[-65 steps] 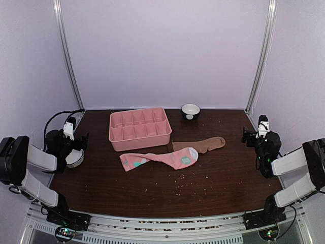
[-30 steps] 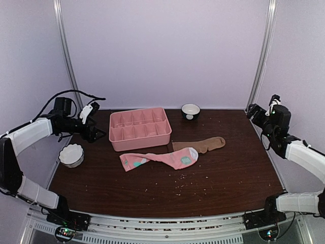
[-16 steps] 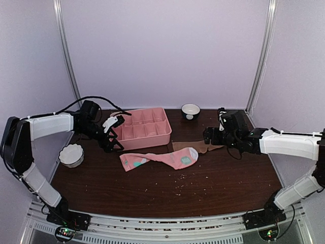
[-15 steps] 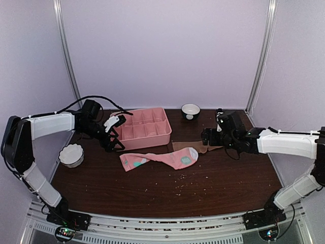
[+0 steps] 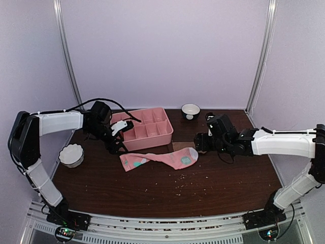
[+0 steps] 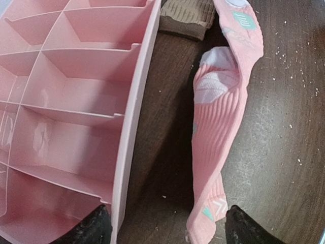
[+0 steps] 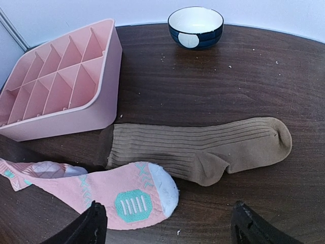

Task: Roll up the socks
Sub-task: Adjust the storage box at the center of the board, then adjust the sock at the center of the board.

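two socks, neither rolled yet. i read this as the approach step. the pink sock with teal and white patches (image 5: 160, 159) lies flat on the dark wooden table (image 5: 218, 178), just in front of the pink compartmented plastic tray (image 5: 150, 142). its white toe overlaps the lower edge of the tan-brown ribbed sock (image 7: 203, 147), which stretches off to the right with its cuff near the tray. the left gripper (image 6: 170, 230) hangs over the pink sock's cuff end, fingers spread wide, holding nothing. the right gripper (image 7: 170, 226) hangs over the pink toe where the two socks overlap, fingers likewise spread, nothing pinched.

next move, my guess: left drops onto the cuff and pinches it, while right pins or lifts the toe end so the pair can be laid one on the other and rolled from one end. the fabric looks limp, so the pinch probably needs both layers of the cuff. the tray wall also sits close beside the left finger, so there's little room there.

hard to tell:
- both wrist views show only the fingertips at the bottom edge, so height above the fabric is unclear.
- the top view hides most of the tan sock behind the right gripper.
- can't tell whether the tan cuff touches the tray.
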You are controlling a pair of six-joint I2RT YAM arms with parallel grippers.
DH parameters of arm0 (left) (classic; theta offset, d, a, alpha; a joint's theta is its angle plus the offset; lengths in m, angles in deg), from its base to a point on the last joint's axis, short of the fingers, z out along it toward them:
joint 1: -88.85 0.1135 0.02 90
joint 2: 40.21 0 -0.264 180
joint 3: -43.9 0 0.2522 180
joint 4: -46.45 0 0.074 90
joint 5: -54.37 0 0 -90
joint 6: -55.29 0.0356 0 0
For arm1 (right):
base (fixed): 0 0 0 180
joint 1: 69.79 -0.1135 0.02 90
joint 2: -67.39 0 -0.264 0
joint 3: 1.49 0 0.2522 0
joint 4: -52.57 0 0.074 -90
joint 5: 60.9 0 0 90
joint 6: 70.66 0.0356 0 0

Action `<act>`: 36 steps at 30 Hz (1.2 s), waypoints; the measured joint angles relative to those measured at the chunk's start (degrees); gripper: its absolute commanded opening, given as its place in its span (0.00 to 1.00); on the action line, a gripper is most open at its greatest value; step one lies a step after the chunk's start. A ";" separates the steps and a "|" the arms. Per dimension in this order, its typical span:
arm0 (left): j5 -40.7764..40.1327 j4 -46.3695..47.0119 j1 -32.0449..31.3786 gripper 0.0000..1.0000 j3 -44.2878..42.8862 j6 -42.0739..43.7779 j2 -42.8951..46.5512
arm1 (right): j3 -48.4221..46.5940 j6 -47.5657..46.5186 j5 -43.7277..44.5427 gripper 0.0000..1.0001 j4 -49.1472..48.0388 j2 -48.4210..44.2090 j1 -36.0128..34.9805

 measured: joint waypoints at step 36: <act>-2.08 -3.26 -3.72 0.64 -0.22 -1.99 -2.12 | 3.19 2.56 -4.44 0.76 -1.57 -3.69 -0.20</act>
